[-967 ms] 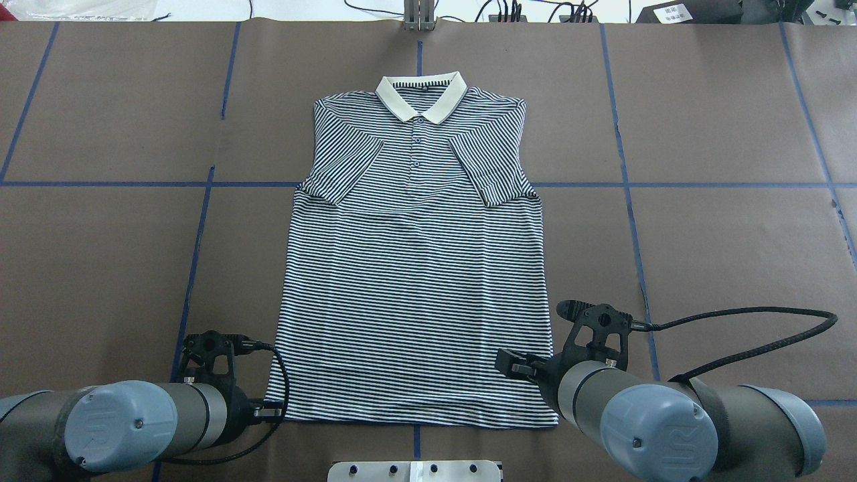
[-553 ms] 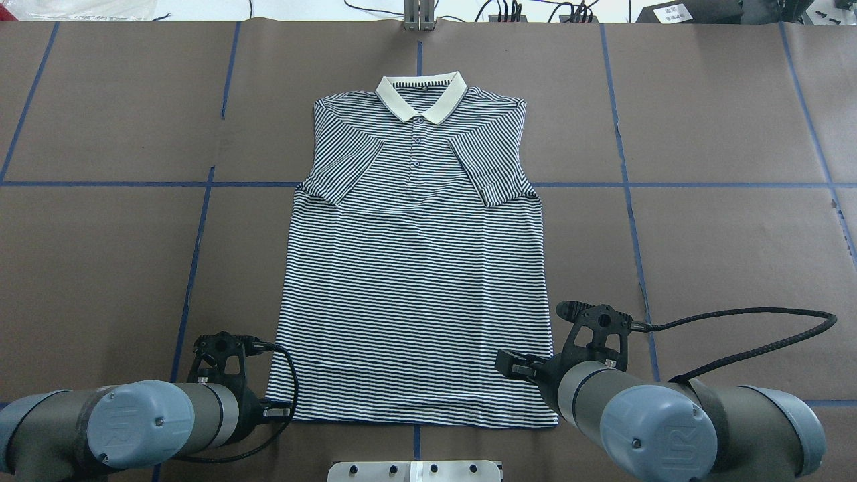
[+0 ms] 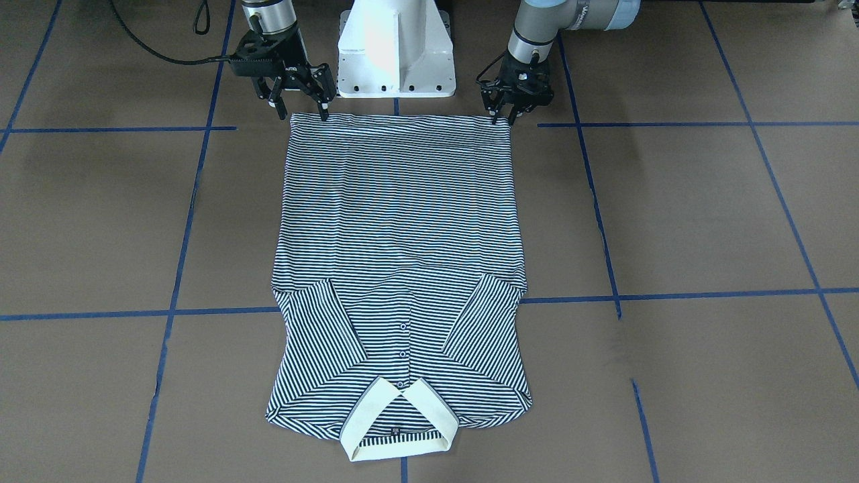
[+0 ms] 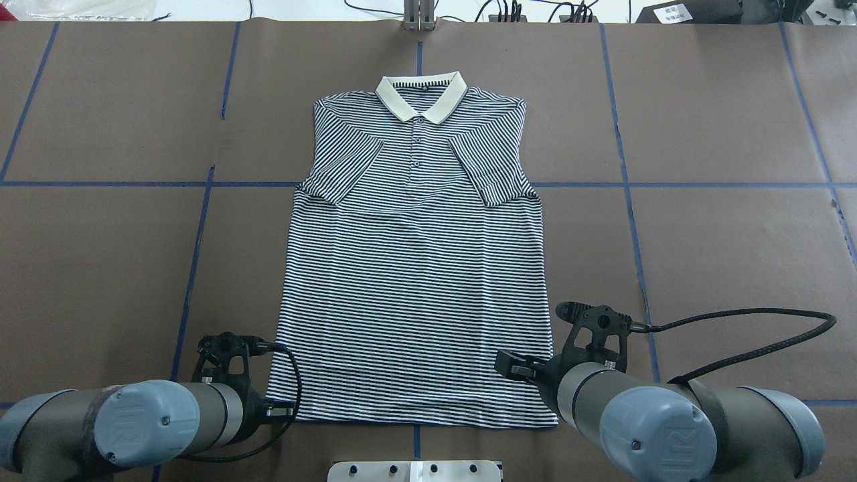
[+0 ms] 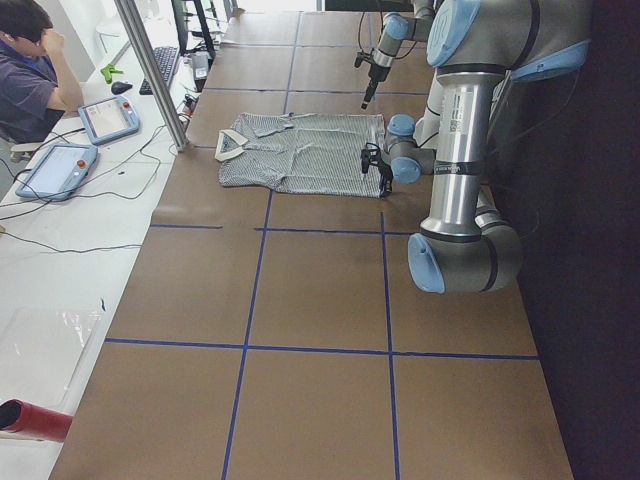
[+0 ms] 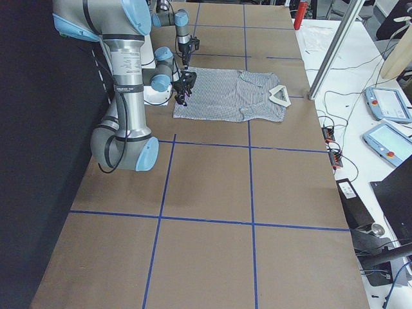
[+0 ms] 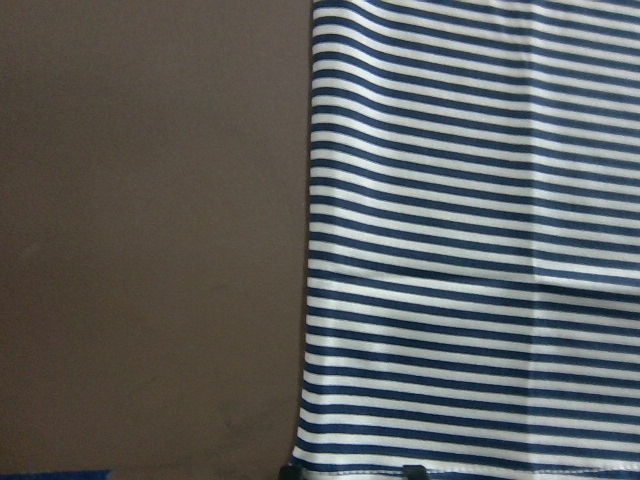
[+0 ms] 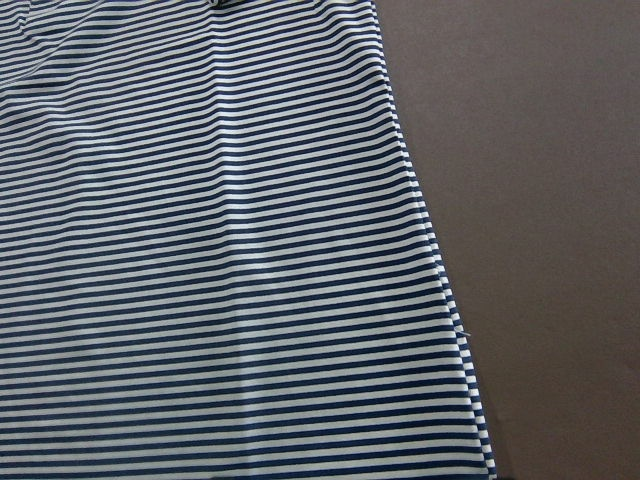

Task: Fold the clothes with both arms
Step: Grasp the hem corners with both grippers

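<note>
The left end effector [image 3: 504, 115] and right end effector [image 3: 300, 107], both open, are hovering at the polo shirt [image 3: 399, 215] hem corners; pinching them likely comes next.

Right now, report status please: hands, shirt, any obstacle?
Left hand open at hem corner. Right hand open at the other. Striped polo shirt flat, sleeves folded in. No obstacle seen.

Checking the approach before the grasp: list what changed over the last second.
The left gripper lowered slightly, toward the near hem corner of the navy-and-white striped polo shirt with cream collar. Nothing was gripped or released. The right gripper and the shirt stayed put.
</note>
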### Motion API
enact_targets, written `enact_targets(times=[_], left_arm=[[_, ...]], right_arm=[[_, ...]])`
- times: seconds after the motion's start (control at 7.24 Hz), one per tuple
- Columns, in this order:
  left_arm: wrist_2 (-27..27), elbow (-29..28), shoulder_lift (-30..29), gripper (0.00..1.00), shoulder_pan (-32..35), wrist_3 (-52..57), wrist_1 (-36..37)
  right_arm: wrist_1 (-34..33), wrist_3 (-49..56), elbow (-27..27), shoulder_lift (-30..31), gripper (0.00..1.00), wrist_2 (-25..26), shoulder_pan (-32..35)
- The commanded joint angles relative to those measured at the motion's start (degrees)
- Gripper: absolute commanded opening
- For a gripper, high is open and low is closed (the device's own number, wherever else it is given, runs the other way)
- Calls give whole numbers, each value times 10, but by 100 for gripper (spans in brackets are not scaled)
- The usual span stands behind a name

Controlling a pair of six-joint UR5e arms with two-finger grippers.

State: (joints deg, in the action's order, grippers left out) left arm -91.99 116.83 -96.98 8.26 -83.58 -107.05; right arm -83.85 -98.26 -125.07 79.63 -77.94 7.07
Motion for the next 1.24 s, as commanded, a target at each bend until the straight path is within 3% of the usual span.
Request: enact_targets(times=[0.0,0.55,0.83,1.11], left_arm=[[1,1,2,0,0,0,0],[3,8,5,0,0,3,1],[2,10,-1,0,0,3,1],[1,10,-6,0,0,2,0]], right_arm=[[0,0,0,0,90,2,-3],[0,-3,0,0,89,3,-9],[-23,-95,4,-2,67,19,-38],[-56,-98,11,1,66,25,-60]])
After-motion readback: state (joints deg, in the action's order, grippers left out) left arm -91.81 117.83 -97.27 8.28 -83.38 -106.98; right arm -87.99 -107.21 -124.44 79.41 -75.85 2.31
